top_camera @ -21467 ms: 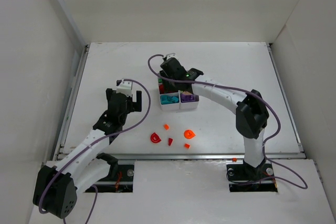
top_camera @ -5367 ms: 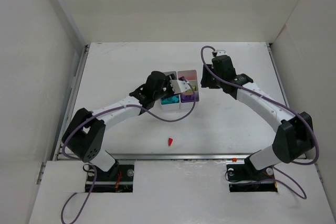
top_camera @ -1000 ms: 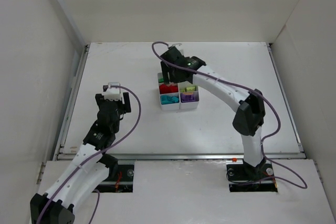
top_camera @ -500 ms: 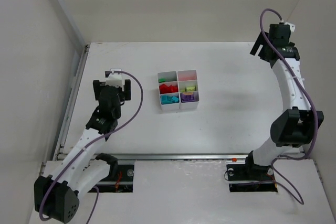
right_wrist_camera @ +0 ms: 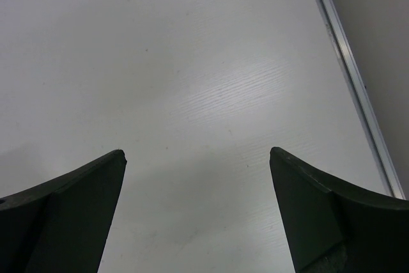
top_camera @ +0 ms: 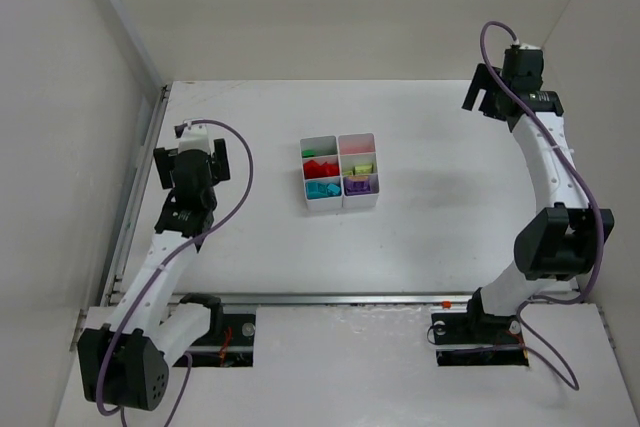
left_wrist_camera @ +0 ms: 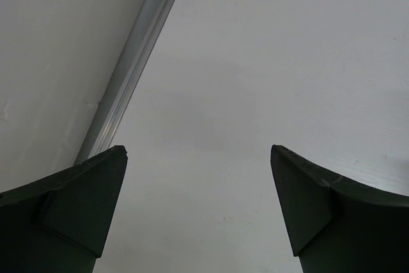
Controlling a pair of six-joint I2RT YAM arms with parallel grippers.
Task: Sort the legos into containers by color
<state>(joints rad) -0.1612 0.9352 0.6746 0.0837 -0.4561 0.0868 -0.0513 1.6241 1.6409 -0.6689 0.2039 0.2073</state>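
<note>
Looks all but done: small plastic lego bricks [top_camera: 320,168] in red, teal, purple, lime and green already sorted by colour inside the small white six-compartment plastic organiser [top_camera: 340,203]; no loose brick to be seen on the white table [top_camera: 430,227]; seems to leave nothing to fetch. Organiser mid-table, well apart from both pincers: left gripper [left_wrist_camera: 198,158] off to its left, right gripper [right_wrist_camera: 197,158] far right near the back; both spread wide, holding nothing.

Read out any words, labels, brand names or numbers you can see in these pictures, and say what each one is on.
No text can be read in any view.
white organiser and the legos in it: no labels or numbers.
left hand and right hand: plain dark fingers, no print.
table: bare, no markings.
</note>
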